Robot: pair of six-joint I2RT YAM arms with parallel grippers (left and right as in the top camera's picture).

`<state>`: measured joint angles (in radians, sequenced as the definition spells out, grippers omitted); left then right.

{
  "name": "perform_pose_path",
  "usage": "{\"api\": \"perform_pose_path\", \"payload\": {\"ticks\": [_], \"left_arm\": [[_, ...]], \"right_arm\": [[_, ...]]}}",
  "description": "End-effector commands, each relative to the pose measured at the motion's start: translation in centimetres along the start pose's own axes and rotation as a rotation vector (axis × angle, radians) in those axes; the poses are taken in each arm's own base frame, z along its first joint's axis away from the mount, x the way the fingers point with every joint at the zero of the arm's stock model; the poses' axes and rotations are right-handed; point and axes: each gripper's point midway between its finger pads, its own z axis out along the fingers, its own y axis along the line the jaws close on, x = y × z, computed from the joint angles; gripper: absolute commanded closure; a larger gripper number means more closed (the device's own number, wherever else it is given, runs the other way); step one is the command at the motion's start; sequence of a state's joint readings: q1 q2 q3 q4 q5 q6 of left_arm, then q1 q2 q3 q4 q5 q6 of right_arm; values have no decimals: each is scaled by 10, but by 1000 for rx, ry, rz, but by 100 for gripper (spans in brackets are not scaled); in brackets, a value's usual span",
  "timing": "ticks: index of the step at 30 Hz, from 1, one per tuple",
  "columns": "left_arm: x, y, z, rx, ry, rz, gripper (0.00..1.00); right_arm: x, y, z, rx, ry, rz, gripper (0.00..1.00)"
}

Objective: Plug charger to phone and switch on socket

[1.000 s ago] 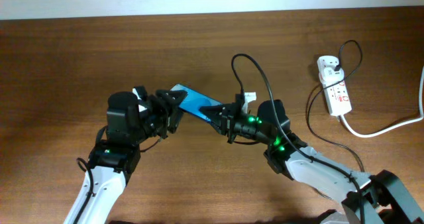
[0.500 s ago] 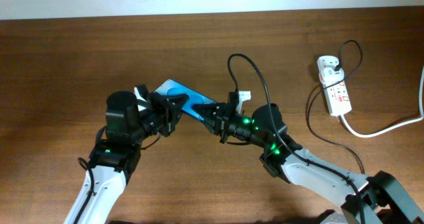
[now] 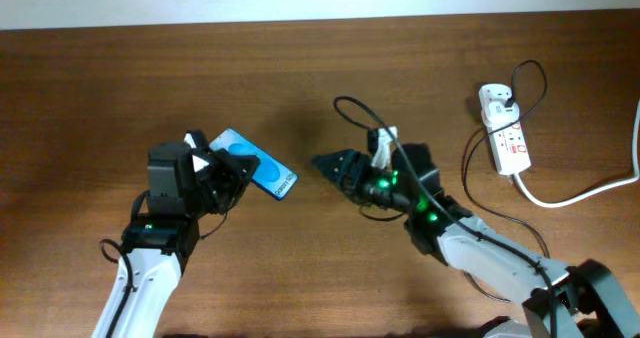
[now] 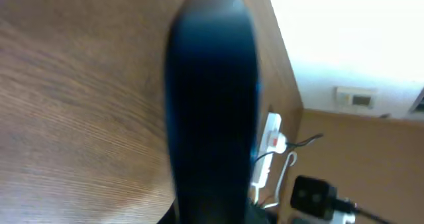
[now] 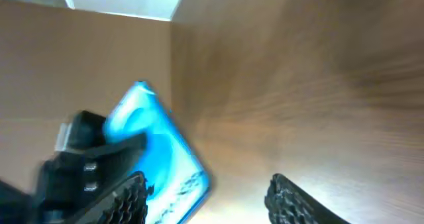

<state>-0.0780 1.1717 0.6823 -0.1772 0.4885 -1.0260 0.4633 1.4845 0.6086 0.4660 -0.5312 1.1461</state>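
One phone [image 3: 264,172], blue screen up, sat left of centre over the bench [image 3: 100,78], clamped in the left gripper [image 3: 232,168], its arm bent low. The right gripper [image 3: 328,164] pointed toward it, apart, spread wide and empty. One black camera [image 3: 466,166] cable looped over the right arm. One white socket [image 3: 508,138] strip lay far right.

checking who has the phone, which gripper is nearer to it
Left. The left gripper is clamped on the phone; the right gripper sits open beyond its other end, not touching.
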Motion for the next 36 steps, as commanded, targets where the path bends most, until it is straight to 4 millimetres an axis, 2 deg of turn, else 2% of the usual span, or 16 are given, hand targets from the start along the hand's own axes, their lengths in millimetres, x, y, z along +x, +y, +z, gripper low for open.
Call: {"api": "perform_pose_path", "payload": {"ticks": [1,2,4,8,9,10,11,16,18,21,25,26,28,29,34,36], "left_arm": [[13,-5,-3,37,73,210,100],[15,-2,-3,28,82,237,100],[17,-1,-3,26,92,240,100],[22,-5,-3,54,120,241,100],[28,-10,-4,83,149,244,100],[33,-15,-6,113,178,245,100],[39,-19,-7,142,210,258,100],[64,-23,-7,239,367,288,100],[71,-15,0,240,437,243,100],[73,-11,3,240,456,243,100],[73,-11,3,240,456,243,100],[73,-11,3,240,456,243,100],[73,-11,3,240,456,243,100],[73,-11,3,241,456,243,100],[78,-15,0,270,485,239,98],[78,-15,0,270,485,239,97]], "right_arm": [[-16,-56,-33,191,28,-223,40],[-24,-67,-55,249,17,-244,40],[-39,-63,-93,342,-34,-316,37],[-47,-29,-189,700,-78,-535,37],[-42,-28,-201,744,-58,-558,28],[-33,-31,-210,776,-20,-578,2],[-27,-44,-219,846,19,-571,2],[-20,-107,-205,1019,252,-429,1],[3,-156,-197,1118,488,-284,34],[29,-195,-210,1248,709,-163,37],[20,-211,-217,1346,717,-196,36],[14,-214,-215,1353,693,-216,39],[7,-216,-210,1331,704,-283,54],[6,-217,-209,1327,703,-293,54],[28,-232,-206,1282,727,-270,58],[30,-233,-207,1274,753,-290,88]]}}
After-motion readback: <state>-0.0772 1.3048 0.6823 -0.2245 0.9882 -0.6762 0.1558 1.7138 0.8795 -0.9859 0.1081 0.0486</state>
